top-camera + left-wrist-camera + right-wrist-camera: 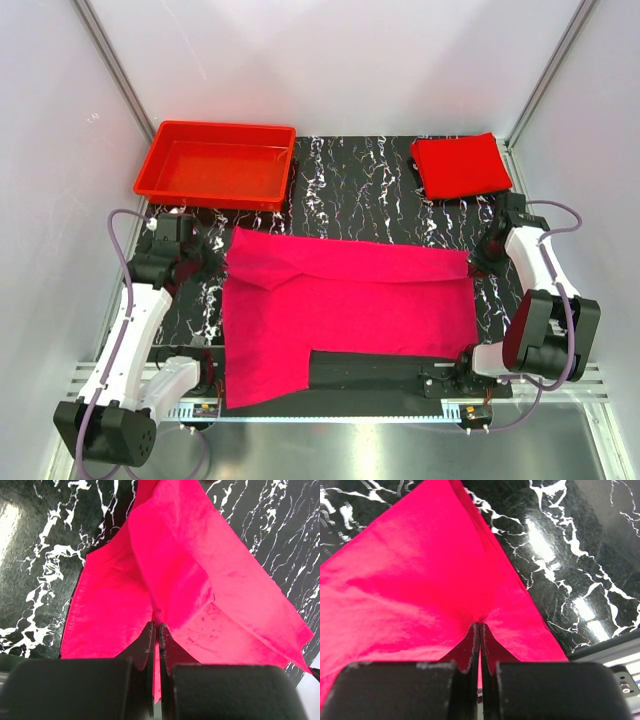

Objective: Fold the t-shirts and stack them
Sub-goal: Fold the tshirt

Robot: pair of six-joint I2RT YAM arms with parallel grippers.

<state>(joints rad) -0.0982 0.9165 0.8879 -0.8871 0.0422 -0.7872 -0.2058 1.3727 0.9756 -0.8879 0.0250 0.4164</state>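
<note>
The magenta-pink t-shirt (pixel 340 310) lies spread across the middle of the black marbled table (pixel 350 190), its far edge partly folded over. My left gripper (pixel 218 248) is shut on the shirt's far left corner; in the left wrist view the cloth (pixel 170 580) is pinched between the closed fingers (pixel 157 627). My right gripper (pixel 476 262) is shut on the shirt's far right corner, with the cloth (pixel 430 570) running out from the fingertips (pixel 480 626). The red t-shirt (pixel 460 165) lies folded at the back right of the table.
A rigid red plastic tray (pixel 218 163) stands empty at the back left. White walls close in the table on three sides, and a metal rail (pixel 330 405) runs along the near edge between the arm bases.
</note>
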